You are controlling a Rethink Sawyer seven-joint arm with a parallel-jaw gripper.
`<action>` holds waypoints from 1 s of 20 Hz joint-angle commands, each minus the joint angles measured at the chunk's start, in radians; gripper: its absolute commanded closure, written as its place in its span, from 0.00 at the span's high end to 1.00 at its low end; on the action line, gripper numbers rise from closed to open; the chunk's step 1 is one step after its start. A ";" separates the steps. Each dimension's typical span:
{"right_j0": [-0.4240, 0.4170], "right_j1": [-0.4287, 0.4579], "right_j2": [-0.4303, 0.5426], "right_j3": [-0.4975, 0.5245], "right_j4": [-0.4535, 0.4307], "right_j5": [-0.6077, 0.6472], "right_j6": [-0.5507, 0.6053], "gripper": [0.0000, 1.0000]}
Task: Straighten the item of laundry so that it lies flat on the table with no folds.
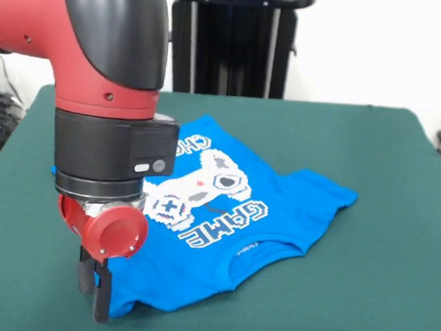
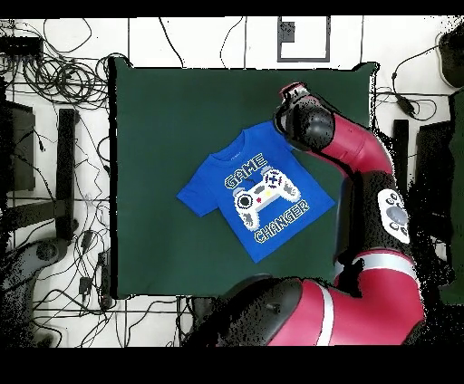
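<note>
Jaws: the gripper (image 1: 97,289) sits low in the lower left of the front view. Two dark fingers (image 1: 102,294) point down, side by side at the shirt's edge. Whether they pinch cloth, and how far open they are, cannot be told.

Arm: the red and black arm (image 1: 85,42) comes down from the upper left of the front view and hides part of the shirt. In the overhead view its end (image 2: 294,113) is above the shirt's upper right corner.

Shirt: the item of laundry (image 1: 231,227) lies in the middle of the front view and near the middle of the table (image 2: 163,109) in the overhead view, turned at a slant. It looks mostly flat. The right sleeve in the front view has small bumps.

How it handles: likely soft, light and floppy. It will bend and slide on the felt, not break.

Where to hold: probably a thin edge, like a sleeve tip or the hem corner. Pulling outward, low and slow, should smooth it.
</note>
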 commanded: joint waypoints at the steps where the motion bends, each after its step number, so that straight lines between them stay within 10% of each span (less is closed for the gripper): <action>1: 0.012 0.077 0.108 0.151 -0.032 -0.059 0.054 1.00; 20: 0.002 0.028 0.127 0.236 -0.022 -0.071 0.057 1.00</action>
